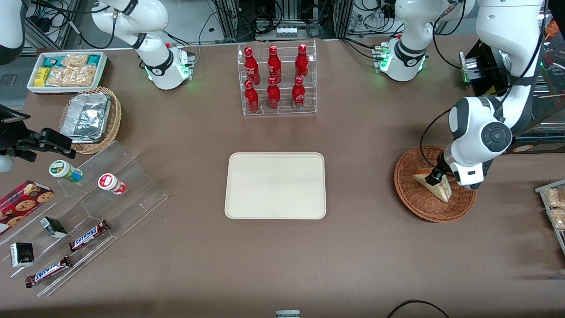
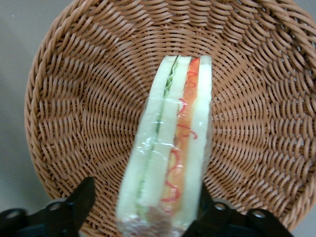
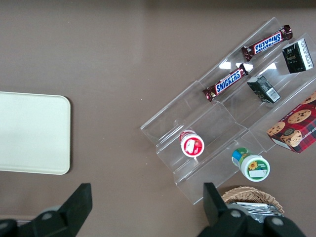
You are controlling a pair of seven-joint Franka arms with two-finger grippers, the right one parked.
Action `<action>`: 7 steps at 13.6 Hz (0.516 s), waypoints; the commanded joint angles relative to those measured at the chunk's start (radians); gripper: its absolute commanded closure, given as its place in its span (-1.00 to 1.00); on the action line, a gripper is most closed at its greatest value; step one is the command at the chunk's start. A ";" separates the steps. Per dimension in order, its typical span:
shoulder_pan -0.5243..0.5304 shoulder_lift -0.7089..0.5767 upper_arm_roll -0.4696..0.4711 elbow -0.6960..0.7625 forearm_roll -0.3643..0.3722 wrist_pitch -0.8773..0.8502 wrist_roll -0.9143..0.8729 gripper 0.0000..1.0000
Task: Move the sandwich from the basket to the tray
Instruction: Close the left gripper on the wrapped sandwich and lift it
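The tray [image 1: 275, 185] lay bare, well apart from the basket [image 1: 408, 194]; there the gripper [image 1: 435, 176] stood spread around the sandwich [image 1: 437, 185].

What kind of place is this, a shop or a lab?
Probably a robotics lab staged as a snack shop: a bottle rack, candy bars on a clear stand, and the gripper straddling a sandwich in a basket.

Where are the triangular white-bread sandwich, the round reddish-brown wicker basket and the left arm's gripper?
Triangular white-bread sandwich [image 1: 438, 185], front view, bread face.
Round reddish-brown wicker basket [image 1: 412, 198], front view, woven floor.
Left arm's gripper [image 2: 143, 210], left wrist view, midway between fingertips, over the basket, astride the sandwich.
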 commanded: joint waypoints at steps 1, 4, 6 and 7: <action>0.009 0.007 -0.005 0.001 0.041 0.012 -0.020 0.48; 0.002 0.000 -0.005 0.013 0.041 0.003 -0.036 0.97; -0.013 -0.005 -0.005 0.051 0.050 -0.069 -0.047 0.98; -0.036 -0.019 -0.005 0.067 0.082 -0.124 -0.047 0.97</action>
